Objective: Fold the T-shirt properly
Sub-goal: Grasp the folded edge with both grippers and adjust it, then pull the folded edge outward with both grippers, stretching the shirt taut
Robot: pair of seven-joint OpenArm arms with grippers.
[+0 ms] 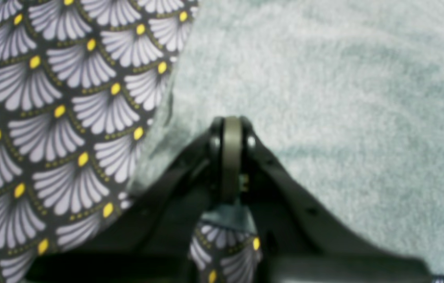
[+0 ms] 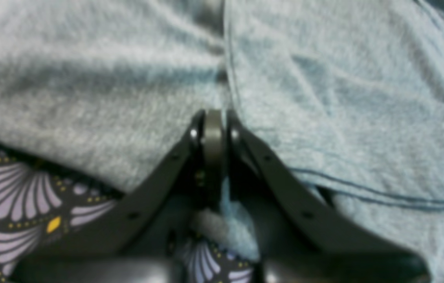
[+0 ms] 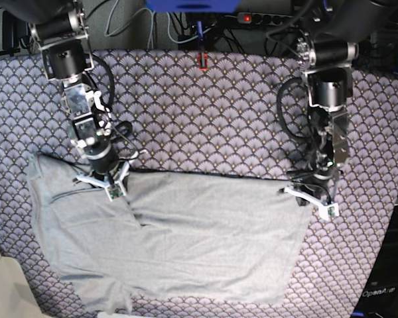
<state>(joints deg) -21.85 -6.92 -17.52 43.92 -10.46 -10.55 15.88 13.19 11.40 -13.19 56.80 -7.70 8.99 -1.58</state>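
The T-shirt [image 3: 179, 238] lies spread beneath both hands on the patterned bench [image 3: 205, 112]. My right hand [image 2: 213, 129] and left hand [image 1: 232, 133] are clamped on its far edge — I'd lift both evenly, keeping the cloth taut.

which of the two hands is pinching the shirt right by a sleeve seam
The right hand, on the base view's left. It is shut on the T-shirt right at a stitched seam. The left hand grips plain fabric at the far corner, next to the patterned cloth.
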